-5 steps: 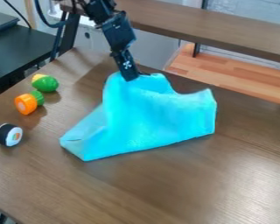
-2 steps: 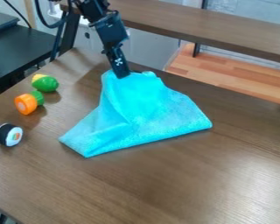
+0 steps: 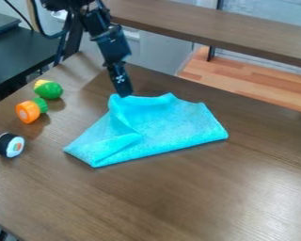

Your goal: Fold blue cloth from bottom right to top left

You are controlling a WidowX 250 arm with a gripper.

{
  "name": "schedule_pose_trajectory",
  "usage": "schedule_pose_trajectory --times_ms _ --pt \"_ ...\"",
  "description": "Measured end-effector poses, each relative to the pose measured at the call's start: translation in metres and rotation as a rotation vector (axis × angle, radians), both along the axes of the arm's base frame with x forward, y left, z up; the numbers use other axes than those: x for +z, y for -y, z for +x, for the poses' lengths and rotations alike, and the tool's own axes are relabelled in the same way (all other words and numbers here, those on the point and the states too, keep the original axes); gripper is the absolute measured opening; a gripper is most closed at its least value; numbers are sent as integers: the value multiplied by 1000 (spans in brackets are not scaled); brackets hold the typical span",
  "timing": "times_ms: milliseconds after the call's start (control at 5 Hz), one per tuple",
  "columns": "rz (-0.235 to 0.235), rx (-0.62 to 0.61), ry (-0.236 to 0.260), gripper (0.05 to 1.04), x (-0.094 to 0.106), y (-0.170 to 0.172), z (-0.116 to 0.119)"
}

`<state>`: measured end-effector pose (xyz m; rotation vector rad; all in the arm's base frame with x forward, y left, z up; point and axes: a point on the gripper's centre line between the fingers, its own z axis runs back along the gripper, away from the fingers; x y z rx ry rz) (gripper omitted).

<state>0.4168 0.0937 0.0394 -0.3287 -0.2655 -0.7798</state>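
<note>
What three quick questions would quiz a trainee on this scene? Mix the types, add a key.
1. True or false: the blue cloth lies on the brown table with folds in it.
2. Which toy sits lowest in the camera view?
A) green-and-yellow toy
B) black-and-white roll
C) orange-and-green toy
3. Fill in: in the camera view, the gripper is at the cloth's upper ___ corner.

Key: 1 true; 2 B; 3 left.

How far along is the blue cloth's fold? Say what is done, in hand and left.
Done: the cloth looks folded over, its near edge fairly straight. In hand: the gripper is at its upper-left corner; grip unclear. Left, probably: smoothing the rumpled left part.
</note>
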Motion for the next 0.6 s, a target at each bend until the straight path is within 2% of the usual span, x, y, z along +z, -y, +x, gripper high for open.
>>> schedule_pose_trajectory --times_ms 200,400,600 --pt "15 0 -4 1007 -12 -4 -9" --pt "9 10 87 1004 27 -3 -17" --pt "-16 0 127 1001 60 6 -44"
